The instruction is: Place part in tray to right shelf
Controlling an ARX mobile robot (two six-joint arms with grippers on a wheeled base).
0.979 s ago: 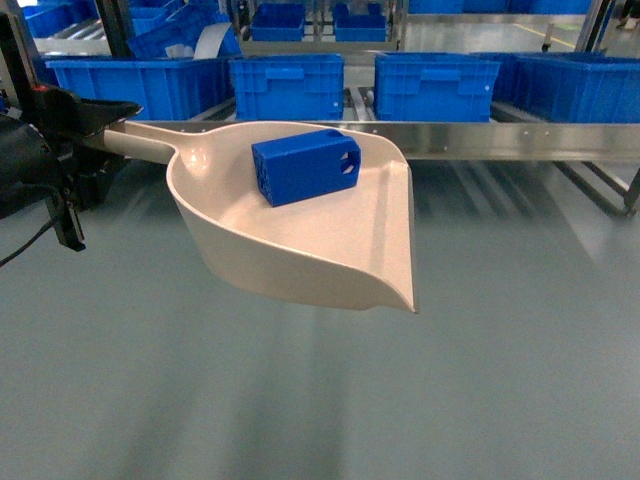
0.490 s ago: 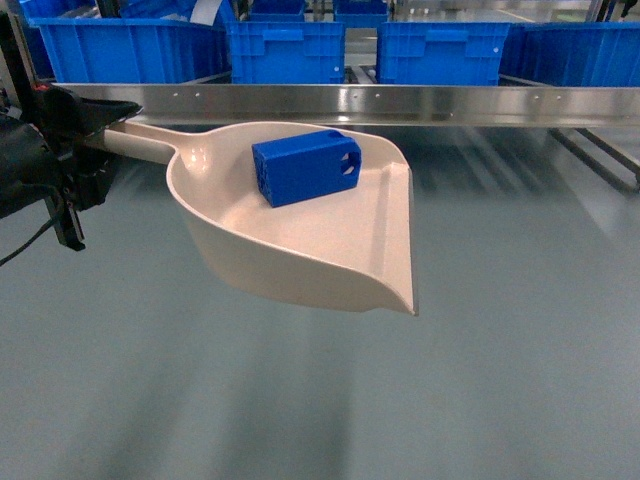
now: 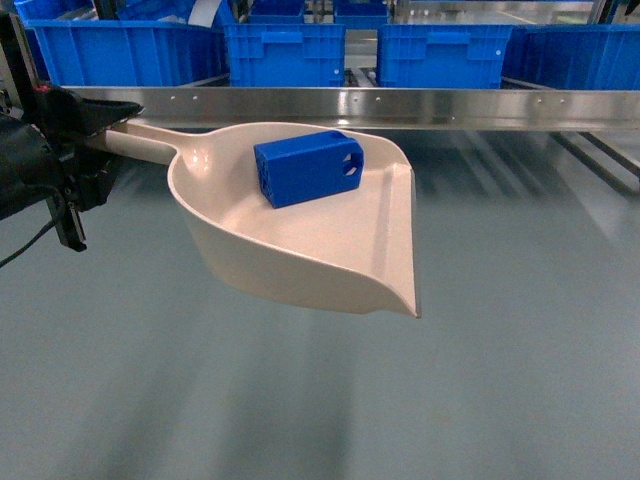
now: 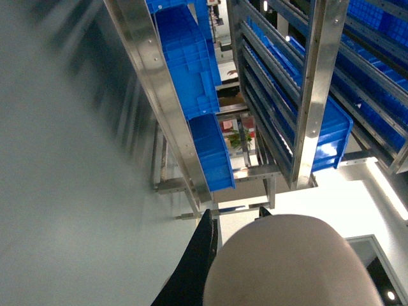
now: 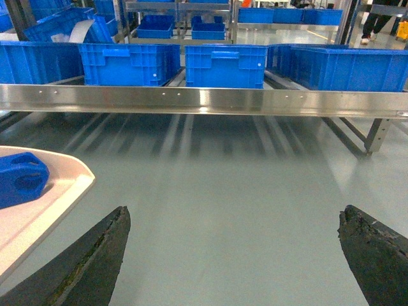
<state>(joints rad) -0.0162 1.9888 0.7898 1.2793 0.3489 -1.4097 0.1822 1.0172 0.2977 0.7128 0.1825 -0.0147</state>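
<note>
The beige tray (image 3: 300,250) hangs in the air over the grey floor, its long handle (image 3: 145,143) running left into my left gripper (image 3: 122,118), which is shut on it. The blue part (image 3: 308,168) lies on its side in the back of the tray. Well beyond the tray runs the shiny front rail of the right shelf (image 3: 420,105). In the left wrist view the handle's rounded end (image 4: 287,268) sits between the black fingers (image 4: 203,245). My right gripper (image 5: 233,213) is open and empty, with the tray's lip (image 5: 51,201) and the part (image 5: 19,180) to its left.
Large blue crates (image 3: 285,50) stand in a row on the shelf behind the rail (image 5: 204,100), with more racks and crates (image 4: 197,76) beyond. A steel shelf leg (image 5: 376,131) slants down at the far right. Grey floor (image 3: 320,400) lies under the tray.
The shelf rail and crates have shifted up in the head view and look nearer. The tray, the part and my left gripper keep the same pose.
</note>
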